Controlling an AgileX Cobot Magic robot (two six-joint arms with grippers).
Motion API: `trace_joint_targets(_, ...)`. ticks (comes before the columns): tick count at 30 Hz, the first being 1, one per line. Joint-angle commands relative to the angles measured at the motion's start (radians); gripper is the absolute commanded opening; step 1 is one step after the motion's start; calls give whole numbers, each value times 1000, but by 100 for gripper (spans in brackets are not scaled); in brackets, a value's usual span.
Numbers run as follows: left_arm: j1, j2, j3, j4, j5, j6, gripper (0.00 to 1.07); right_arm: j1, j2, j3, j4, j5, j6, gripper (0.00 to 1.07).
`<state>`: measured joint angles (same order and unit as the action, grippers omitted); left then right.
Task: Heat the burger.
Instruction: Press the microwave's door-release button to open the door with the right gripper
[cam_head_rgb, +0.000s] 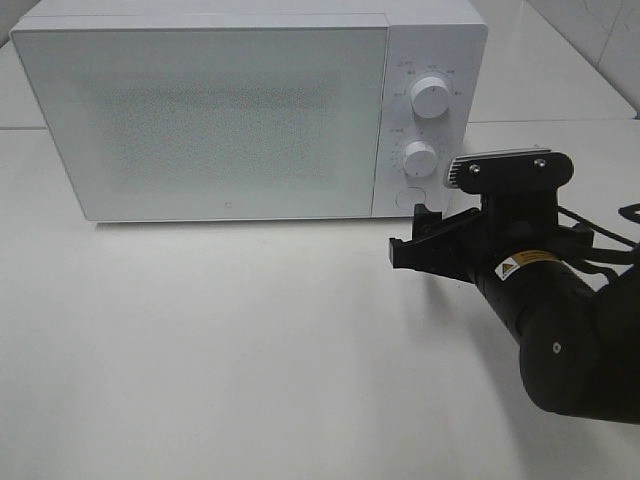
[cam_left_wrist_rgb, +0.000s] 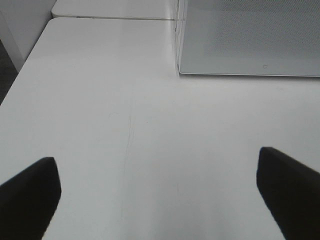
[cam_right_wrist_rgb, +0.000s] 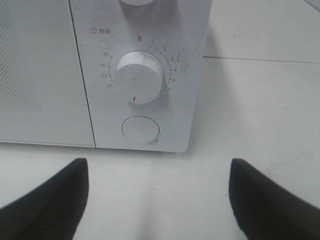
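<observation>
Two grippers, both spread wide, holding nothing: right gripper faces the closed microwave's timer dial, left gripper hangs over the white table. Burger out of sight; can't tell where.

Microwave interior hidden, upper knob cropped

Microwave control panel, timer knob: the scale reads a 0, then 1, 2, 3, 4, 5 on one side and 20, 25, 30, 35 on the other. Label beside the scale: clock symbol with 时间. Right arm, sticker: yellow warning triangle; its text is too small to read.
</observation>
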<state>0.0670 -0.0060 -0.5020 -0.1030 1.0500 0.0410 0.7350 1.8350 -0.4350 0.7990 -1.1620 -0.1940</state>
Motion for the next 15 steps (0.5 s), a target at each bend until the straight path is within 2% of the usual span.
trace_joint_targets(1,1,-24,3,-3,-13,-1,100,4,-3,-11,-5,-3,35,75)
trace_joint_targets(3,1,-24,3,-3,-13,-1,100,4,-3,-11,-5,-3,62,75)
trace_joint_targets(8,1,-24,3,-3,-13,-1,100,4,-3,-10,-5,-3,337,75)
trace_joint_targets(15,1,-24,3,-3,-13,-1,100,4,-3,-10,-5,-1,586,72)
